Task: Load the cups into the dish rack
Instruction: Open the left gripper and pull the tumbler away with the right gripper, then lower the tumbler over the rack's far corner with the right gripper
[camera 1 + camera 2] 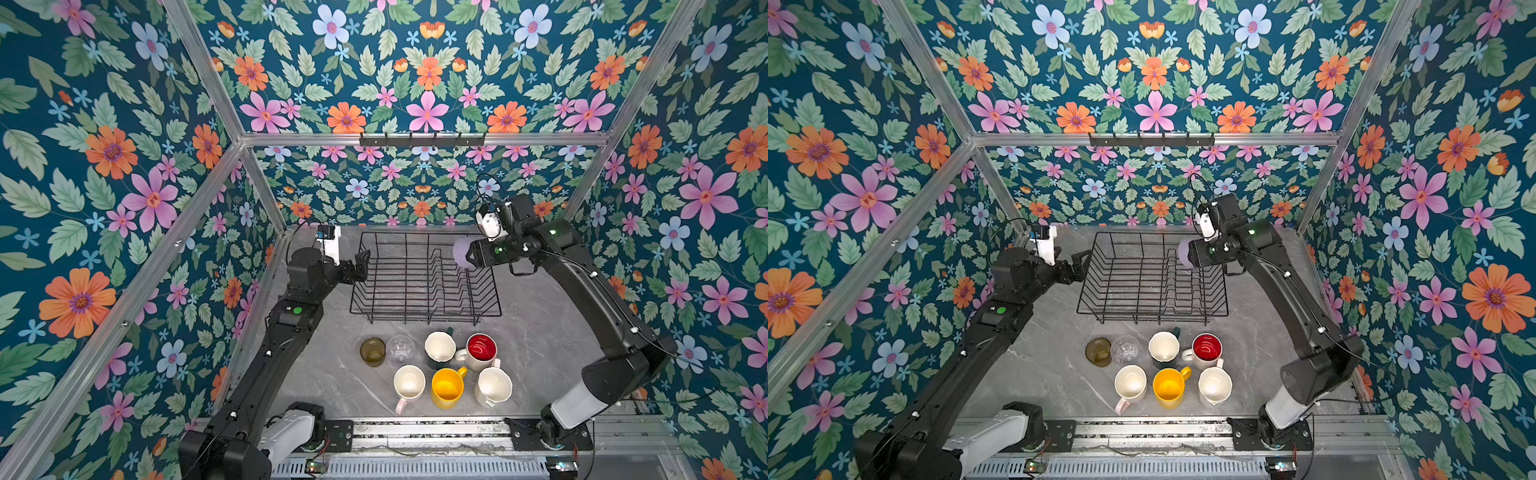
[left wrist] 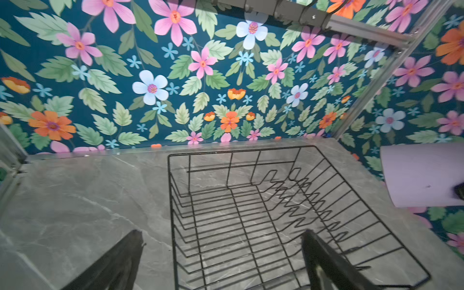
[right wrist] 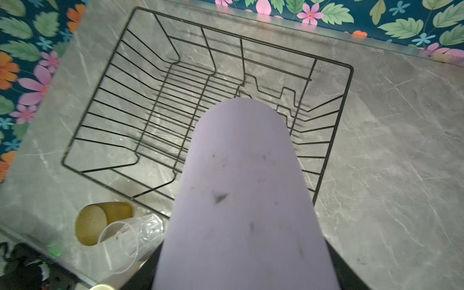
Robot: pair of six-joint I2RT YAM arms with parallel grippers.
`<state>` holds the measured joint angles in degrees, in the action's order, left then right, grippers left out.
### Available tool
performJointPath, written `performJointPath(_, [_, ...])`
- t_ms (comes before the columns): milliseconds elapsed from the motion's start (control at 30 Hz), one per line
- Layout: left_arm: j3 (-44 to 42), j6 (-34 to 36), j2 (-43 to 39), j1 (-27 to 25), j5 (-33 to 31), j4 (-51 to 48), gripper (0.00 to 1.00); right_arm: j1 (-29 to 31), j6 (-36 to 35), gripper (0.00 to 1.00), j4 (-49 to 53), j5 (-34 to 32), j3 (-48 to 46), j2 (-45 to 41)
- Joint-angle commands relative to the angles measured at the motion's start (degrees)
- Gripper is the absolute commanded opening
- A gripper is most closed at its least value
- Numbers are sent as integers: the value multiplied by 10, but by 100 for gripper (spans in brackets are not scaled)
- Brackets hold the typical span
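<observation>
**Top views**
- Dish rack (image 1: 399, 278) (image 1: 1125, 278): centre of both views, on the grey table (image 1: 540, 332). No cup is in it.
- Left gripper (image 1: 360, 262): at the rack's left rim, fingers spread, nothing in them.
- Right gripper (image 1: 473, 254): at the rack's right rim, clamped on the lilac tumbler (image 1: 462, 252). The tumbler is held on its side over the plate dividers.
- Seven cups stand upright below the rack in the frame.
  - Upper row: olive-amber glass (image 1: 372, 351), clear glass (image 1: 401, 350), dark green mug (image 1: 439, 348), red-lined white mug (image 1: 481, 351).
  - Lower row: pale pink mug (image 1: 409, 384), yellow mug (image 1: 448, 387), white mug (image 1: 494, 386).
- Black hook rail (image 1: 422, 140): on the back frame bar, upper centre.

**Left wrist view**
- Two dark fingers (image 2: 118, 261) at the lower edge, wide apart, gripping nothing.
- The rack fills the lower centre.
- The tumbler juts in at the right edge.

**Right wrist view**
- The tumbler fills the lower centre and hides most of the fingers.
- The rack lies beyond it, in the upper left.
- The olive-amber and clear glasses are at lower left.
</observation>
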<state>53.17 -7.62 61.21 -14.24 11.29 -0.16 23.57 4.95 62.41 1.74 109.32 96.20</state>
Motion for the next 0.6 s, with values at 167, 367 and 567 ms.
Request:
performJointPath(167, [-32, 43, -9, 3, -55, 53, 100, -8, -51, 0, 95, -75, 148, 158])
performJointPath(367, [-7, 86, -9, 4, -70, 55, 100, -19, -62, 0, 138, -72, 279, 265])
performJointPath(567, [-23, 94, -13, 4, -90, 65, 100, -27, -65, 0, 160, -68, 334, 326])
